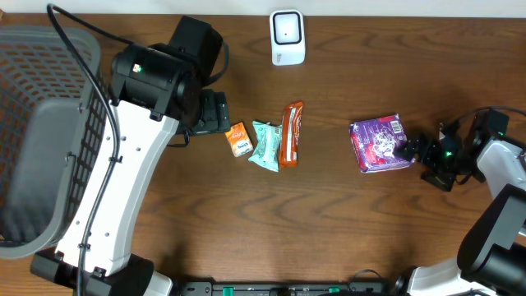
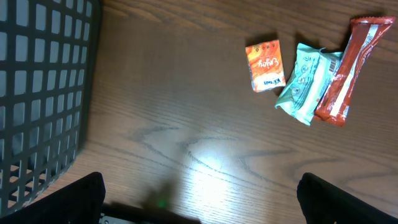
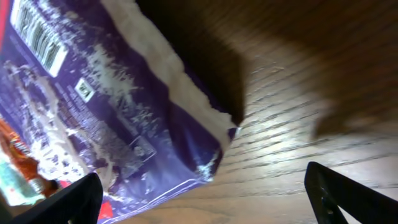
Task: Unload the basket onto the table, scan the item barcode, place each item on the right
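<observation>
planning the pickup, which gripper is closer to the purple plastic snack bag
Right. The right gripper is open at the edge of the purple plastic snack bag; the left gripper is far off, beside the small orange carton.

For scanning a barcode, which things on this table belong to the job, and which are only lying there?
Belong to the job:
white scanner
purple packet, with the open right gripper beside it

Probably only lying there for now:
orange box
teal packet
red bar
grey basket
</observation>
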Available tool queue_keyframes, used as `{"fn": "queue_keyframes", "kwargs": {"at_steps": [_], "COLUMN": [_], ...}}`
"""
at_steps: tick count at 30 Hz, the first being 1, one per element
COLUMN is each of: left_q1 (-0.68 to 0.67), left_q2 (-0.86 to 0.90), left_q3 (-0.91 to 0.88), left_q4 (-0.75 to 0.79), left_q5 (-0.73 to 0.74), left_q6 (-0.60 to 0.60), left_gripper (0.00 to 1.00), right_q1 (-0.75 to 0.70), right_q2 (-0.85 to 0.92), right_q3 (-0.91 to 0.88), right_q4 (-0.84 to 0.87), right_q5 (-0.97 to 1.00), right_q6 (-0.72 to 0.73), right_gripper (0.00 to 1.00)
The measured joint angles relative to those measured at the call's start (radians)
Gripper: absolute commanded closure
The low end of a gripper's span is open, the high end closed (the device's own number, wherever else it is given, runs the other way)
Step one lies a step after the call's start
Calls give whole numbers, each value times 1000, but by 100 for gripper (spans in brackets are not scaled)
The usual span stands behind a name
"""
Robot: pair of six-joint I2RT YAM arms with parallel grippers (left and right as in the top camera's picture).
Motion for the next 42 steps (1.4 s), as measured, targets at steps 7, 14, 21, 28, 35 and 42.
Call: {"fn": "queue_keyframes", "kwargs": {"at_steps": [7, 14, 21, 28, 35, 42], "left_q1": [0, 0, 0, 0, 0, 0], "left_q2": [0, 0, 0, 0, 0, 0], "left_q3": [0, 0, 0, 0, 0, 0], "left_q4": [0, 0, 0, 0, 0, 0], "left_q5": [0, 0, 1, 0, 0, 0], "left_q6": [0, 0, 0, 0, 0, 0], "left_gripper": [2, 2, 2, 2, 2, 2], "right_q1": [0, 9, 43, 68, 77, 187], "right_q2": [0, 0, -3, -10, -14, -14], "right_q3": [0, -5, -134, -220, -98, 214], "right_q4": [38, 79, 290, 385, 160, -161], "right_q5": [-21, -157, -182, -204, -153, 198], "right_q6": [-42, -88, -10, 52, 82, 132], "right_gripper": [1, 2, 22, 99, 99, 99]}}
